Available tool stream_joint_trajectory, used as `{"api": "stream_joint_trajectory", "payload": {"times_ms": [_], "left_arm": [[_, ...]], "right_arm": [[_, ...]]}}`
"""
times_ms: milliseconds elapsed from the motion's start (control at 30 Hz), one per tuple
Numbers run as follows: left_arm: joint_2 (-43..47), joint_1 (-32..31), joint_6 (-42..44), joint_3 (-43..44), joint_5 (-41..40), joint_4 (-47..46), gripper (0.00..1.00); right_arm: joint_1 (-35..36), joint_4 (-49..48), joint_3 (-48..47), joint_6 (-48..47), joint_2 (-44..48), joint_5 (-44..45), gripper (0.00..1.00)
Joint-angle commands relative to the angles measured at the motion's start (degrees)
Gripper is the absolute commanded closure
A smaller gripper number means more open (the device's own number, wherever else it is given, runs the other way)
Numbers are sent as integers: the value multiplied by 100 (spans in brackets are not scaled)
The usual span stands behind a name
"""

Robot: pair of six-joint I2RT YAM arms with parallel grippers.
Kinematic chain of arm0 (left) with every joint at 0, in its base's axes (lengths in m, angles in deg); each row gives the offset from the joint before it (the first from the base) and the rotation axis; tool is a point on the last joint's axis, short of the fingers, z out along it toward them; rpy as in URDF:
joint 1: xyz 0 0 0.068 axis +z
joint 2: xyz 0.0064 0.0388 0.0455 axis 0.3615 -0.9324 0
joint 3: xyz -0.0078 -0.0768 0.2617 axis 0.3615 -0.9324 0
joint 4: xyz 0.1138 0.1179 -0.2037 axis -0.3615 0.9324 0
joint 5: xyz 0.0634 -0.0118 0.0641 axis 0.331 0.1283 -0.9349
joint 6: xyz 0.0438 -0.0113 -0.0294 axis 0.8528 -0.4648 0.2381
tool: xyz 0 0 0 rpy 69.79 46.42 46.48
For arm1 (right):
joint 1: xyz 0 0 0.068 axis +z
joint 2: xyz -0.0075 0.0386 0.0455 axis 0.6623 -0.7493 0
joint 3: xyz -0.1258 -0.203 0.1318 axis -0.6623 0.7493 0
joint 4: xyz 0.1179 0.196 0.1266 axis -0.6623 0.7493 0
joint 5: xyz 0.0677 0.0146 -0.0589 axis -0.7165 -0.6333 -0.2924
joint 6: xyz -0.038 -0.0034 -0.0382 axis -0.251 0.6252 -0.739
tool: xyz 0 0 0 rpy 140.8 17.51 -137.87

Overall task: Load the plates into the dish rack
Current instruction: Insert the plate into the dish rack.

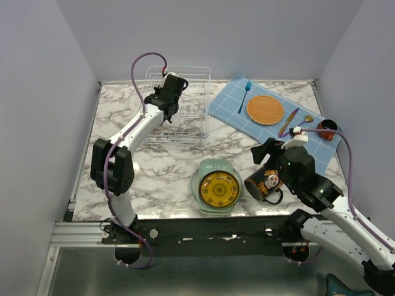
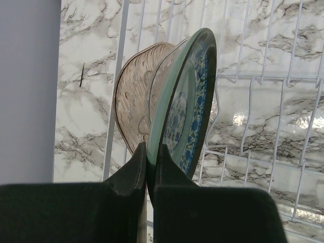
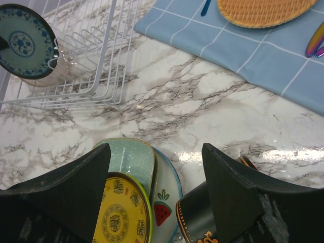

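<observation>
My left gripper point(image 2: 150, 152) is shut on the rim of the teal-patterned plate point(image 2: 187, 106), which it holds on edge inside the white wire dish rack point(image 1: 180, 105). The brownish plate point(image 2: 132, 96) stands upright just behind it. The teal plate also shows in the right wrist view point(image 3: 23, 43). A stack lies at the table's front: the yellow plate point(image 1: 218, 188) on the mint-green rounded-square plate point(image 1: 214, 166) on the strawberry plate point(image 3: 169, 200). My right gripper point(image 3: 154, 167) is open and empty above the table to the back right of the stack.
A black decorated mug point(image 1: 264, 183) lies on its side right of the stack, under my right arm. A blue checked cloth point(image 1: 271, 117) at the back right holds an orange woven mat point(image 1: 265, 109), a blue fork point(image 1: 245, 95) and cutlery.
</observation>
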Motion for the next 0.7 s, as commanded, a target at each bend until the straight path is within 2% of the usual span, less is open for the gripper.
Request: {"api": "stream_joint_trajectory", "payload": {"times_ms": [0, 300, 667], "left_arm": [[-163, -27, -34, 291, -203, 54, 100], [-533, -36, -157, 529, -97, 441, 100], [-577, -45, -245, 380, -9, 511, 100]], "right_arm": [[26, 101, 90, 15, 56, 20, 19], [17, 172, 72, 6, 83, 64, 19], [26, 154, 72, 15, 56, 47, 18]]}}
